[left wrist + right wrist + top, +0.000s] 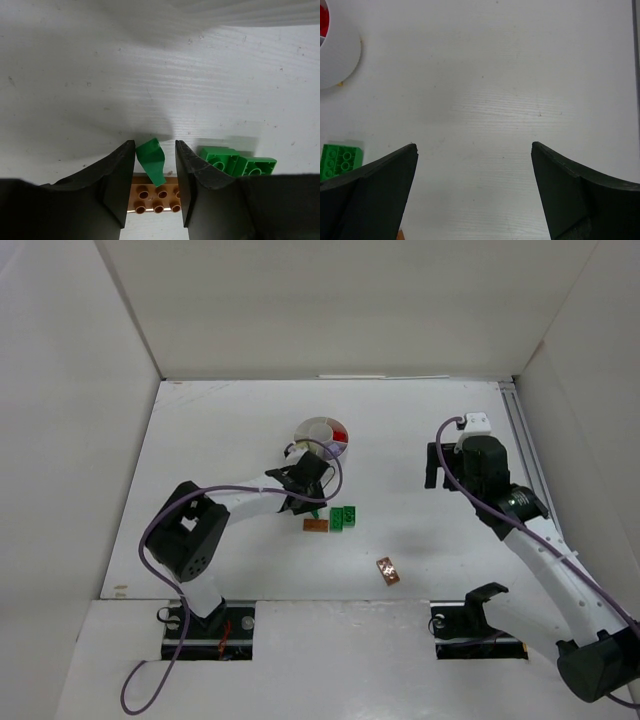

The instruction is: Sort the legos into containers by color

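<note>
My left gripper [306, 496] [155, 148] hangs low over the table, just in front of the white divided dish [304, 430]. Its jaws stand a little apart around a small tilted green lego [151, 159]. The lego touches the left finger and there is a gap to the right finger. An orange-brown lego [157, 197] [316, 524] lies under it. Two green legos [238, 163] [344, 516] lie side by side just to the right. Red legos [340, 434] fill one wedge of the dish. My right gripper [436, 466] [474, 150] is open wide and empty above bare table.
Another orange-brown lego [388, 570] lies alone nearer the front. The right wrist view shows the dish wall [342, 65] at upper left and a green lego [340, 159] at left. White walls enclose the table at the left, back and right.
</note>
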`<act>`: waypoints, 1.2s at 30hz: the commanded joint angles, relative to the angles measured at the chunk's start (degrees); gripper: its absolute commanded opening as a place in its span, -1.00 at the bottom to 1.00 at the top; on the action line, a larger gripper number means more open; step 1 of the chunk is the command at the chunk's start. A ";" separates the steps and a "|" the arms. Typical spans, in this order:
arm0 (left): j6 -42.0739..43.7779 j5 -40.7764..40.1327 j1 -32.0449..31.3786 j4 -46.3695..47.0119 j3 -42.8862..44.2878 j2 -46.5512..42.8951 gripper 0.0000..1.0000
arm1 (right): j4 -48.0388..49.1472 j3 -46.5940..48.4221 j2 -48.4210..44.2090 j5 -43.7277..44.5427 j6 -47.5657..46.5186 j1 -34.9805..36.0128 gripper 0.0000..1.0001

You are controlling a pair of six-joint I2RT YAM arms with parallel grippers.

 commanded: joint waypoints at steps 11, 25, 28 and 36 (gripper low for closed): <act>-2.65 -4.65 -4.13 -6.04 3.39 1.02 -0.57 | 1.64 -0.20 0.98 0.10 0.58 -1.59 1.00; -1.95 -11.67 -4.67 -14.04 12.62 -2.92 -0.90 | 1.64 -1.25 -0.69 -0.43 0.05 -2.65 1.00; -0.11 -13.00 -3.27 -15.36 16.05 -5.99 -0.87 | 2.16 -1.25 -0.69 -0.43 0.05 -3.17 1.00; 9.73 -11.70 8.42 -9.57 22.38 -10.05 -0.80 | 4.62 -1.25 0.45 -0.96 -0.48 -3.70 1.00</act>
